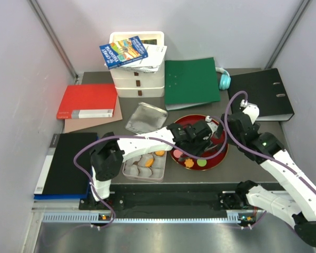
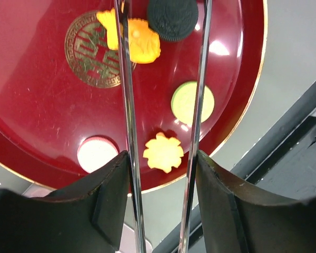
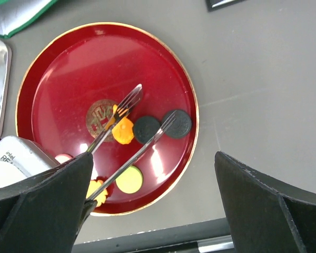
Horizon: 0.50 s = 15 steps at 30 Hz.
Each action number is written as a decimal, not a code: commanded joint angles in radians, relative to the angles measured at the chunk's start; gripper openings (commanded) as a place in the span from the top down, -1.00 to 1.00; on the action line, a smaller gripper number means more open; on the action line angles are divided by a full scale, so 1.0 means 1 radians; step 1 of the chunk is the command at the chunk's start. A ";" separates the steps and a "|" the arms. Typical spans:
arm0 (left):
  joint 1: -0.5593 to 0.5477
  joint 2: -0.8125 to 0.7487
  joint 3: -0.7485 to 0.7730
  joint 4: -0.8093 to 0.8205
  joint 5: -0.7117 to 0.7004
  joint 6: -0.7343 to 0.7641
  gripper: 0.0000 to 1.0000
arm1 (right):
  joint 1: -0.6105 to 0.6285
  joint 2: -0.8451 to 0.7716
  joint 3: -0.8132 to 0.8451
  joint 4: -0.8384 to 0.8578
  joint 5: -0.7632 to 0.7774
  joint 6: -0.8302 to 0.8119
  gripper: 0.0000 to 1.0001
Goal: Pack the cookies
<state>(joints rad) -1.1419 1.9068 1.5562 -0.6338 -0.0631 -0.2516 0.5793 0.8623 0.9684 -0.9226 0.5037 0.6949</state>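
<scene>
Partway: about six cookies remain on the glossy red lacquer plate: matte black rounds, ridged green and pink rounds, orange flower shapes. At least one orange one sits in the paper-cupped tin at the plate's 8 o'clock. My left end effector clamps thin steel tongs, prongs apart over the plate; my right end effector gapes wide, empty.

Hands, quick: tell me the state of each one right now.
Left hand: closed on the metal tongs, tips above the red plate.
Right hand: open, holding nothing.
</scene>
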 commanded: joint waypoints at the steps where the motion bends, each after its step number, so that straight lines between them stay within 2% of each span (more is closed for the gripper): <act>1: -0.016 0.009 0.048 0.068 0.057 0.041 -0.10 | 0.011 0.000 0.101 0.067 -0.024 -0.009 -0.98; 15: -0.019 -0.035 -0.042 0.100 0.109 0.032 -0.12 | 0.004 -0.058 0.240 0.033 0.139 0.037 -0.98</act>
<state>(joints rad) -1.1416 1.8851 1.5463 -0.5388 -0.0113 -0.2512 0.5797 0.8398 1.1248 -0.9909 0.5808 0.6903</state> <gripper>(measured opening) 0.559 0.989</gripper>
